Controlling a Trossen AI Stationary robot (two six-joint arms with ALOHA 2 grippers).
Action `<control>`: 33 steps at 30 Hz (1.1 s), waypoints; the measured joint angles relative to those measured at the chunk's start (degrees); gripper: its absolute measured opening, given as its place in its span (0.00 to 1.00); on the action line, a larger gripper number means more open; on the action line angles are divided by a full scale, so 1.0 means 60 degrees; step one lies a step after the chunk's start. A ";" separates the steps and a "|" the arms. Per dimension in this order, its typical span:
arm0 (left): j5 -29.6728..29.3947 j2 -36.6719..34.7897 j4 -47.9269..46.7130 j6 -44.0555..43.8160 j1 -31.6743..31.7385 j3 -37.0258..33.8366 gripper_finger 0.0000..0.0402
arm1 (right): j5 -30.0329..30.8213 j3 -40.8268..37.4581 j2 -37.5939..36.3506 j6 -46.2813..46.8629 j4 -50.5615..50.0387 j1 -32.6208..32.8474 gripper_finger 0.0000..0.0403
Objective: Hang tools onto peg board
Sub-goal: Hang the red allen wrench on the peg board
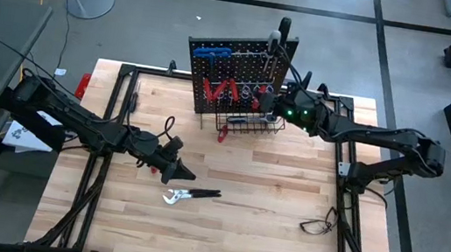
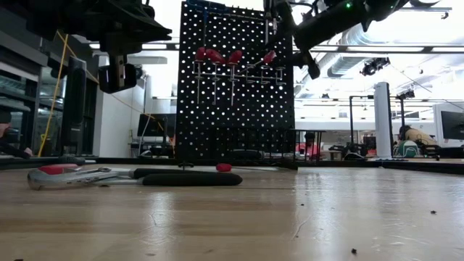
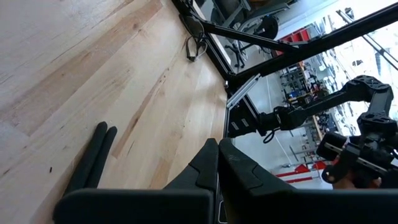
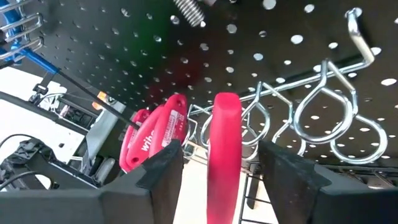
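At the table's far edge: right gripper (image 4: 221, 165), fingers spread around but apparently clear of an upright red screwdriver (image 4: 224, 149) at the peg board (image 1: 233, 70) rings. Left gripper (image 1: 177, 170) closed, empty, beside pliers (image 1: 189, 195) near mid-table.

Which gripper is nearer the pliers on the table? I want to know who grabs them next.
Left. The left gripper hovers well above and to the side of the pliers at mid-table, fingers shut. The right gripper is far off at the peg board, open around a red-handled screwdriver.
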 joint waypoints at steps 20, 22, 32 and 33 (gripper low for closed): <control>-0.0031 0.0000 0.0000 0.0092 0.0000 0.0000 0.00 | 0.0008 0.0004 -0.0233 -0.0214 -0.0004 0.0025 0.10; -0.0031 0.0000 -0.0006 0.0092 0.0000 0.0000 0.00 | -0.0004 0.0004 -0.0417 -0.0221 -0.0061 0.0025 0.10; -0.0027 0.0000 -0.0004 0.0096 0.0000 0.0000 0.00 | -0.0193 0.0004 -0.1499 -0.0236 -0.1111 0.0029 0.10; -0.0027 0.0000 -0.0010 0.0096 0.0000 0.0000 0.00 | -0.0282 0.0004 -0.1545 -0.0191 -0.1324 0.0029 0.10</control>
